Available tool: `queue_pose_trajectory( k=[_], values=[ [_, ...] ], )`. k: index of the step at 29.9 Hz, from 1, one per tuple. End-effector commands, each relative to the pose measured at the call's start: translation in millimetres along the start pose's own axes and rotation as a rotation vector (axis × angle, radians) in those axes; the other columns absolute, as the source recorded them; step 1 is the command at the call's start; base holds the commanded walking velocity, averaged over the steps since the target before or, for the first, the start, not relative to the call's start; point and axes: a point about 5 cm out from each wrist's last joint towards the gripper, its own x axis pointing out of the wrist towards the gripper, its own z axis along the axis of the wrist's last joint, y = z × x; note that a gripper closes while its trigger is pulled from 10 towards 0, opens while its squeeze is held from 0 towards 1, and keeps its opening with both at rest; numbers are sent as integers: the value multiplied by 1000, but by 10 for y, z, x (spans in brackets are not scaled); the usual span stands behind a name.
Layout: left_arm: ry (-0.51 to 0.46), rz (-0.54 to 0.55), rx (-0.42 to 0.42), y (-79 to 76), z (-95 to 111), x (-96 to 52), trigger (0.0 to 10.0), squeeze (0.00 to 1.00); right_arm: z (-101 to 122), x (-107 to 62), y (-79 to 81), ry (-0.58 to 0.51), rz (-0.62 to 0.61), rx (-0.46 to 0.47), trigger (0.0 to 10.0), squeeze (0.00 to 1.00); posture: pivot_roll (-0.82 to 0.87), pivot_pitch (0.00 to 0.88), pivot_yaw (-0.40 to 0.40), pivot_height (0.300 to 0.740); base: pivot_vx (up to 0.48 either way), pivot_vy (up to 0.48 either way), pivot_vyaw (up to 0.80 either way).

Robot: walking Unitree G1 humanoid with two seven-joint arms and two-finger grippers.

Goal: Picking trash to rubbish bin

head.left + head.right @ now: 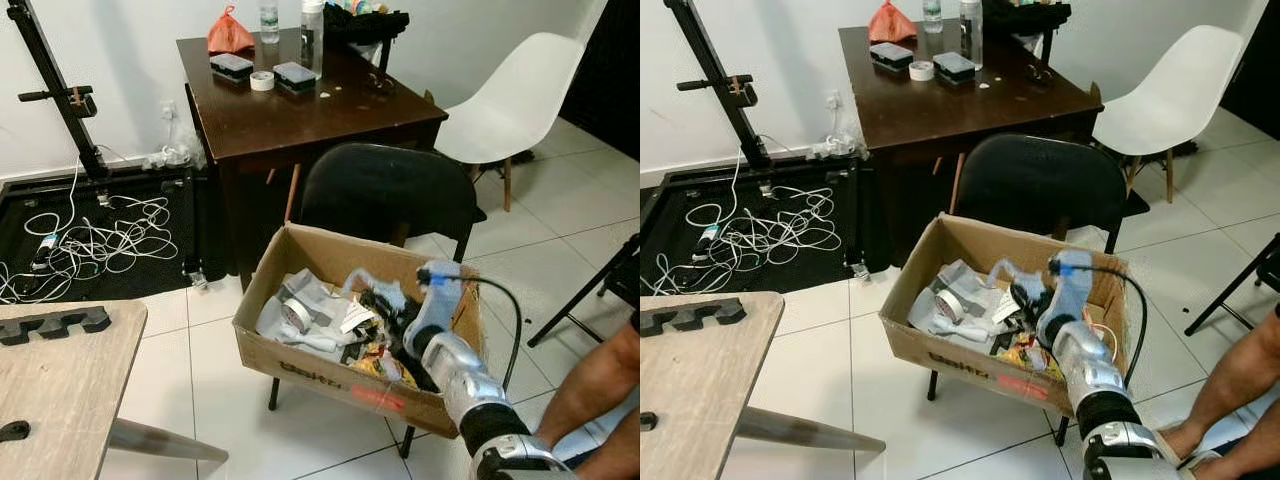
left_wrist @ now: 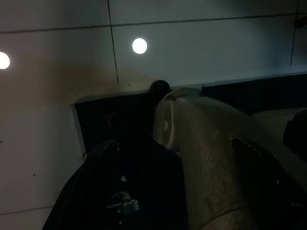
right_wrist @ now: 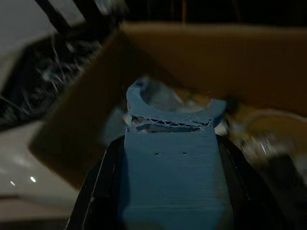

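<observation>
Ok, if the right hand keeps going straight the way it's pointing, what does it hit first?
Probably the trash heaped inside the brown cardboard box. The right hand, shut on a light blue plastic piece, points only slightly down into it, with the box's far wall behind; depth is unclear.

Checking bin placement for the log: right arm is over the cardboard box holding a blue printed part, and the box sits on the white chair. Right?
Nearly. The cardboard box sits on the black chair, not the white chair, which stands apart beside the dark table; both eye views show this. The right gripper does hold the blue printed part over the box.
</observation>
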Motion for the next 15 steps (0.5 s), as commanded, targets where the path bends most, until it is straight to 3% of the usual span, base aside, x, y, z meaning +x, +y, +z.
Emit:
queue_pose_trajectory(
  k=[1, 9, 15],
  values=[
    [57, 8, -16, 9, -177, -36, 10000, 0, -144, -60, -106, 56, -66, -25, 10000, 0, -78, 190, 41, 740, 0, 0, 0],
    [68, 5, -18, 14, -227, -51, 10000, 0, -261, -165, -341, 120, -216, -90, 10000, 0, -78, 204, 47, 740, 0, 0, 0],
    [78, 7, -12, 41, -252, -68, 10000, 0, -297, -211, -426, 133, -269, -106, 10000, 0, -76, 219, 59, 740, 0, 0, 0]
  ],
)
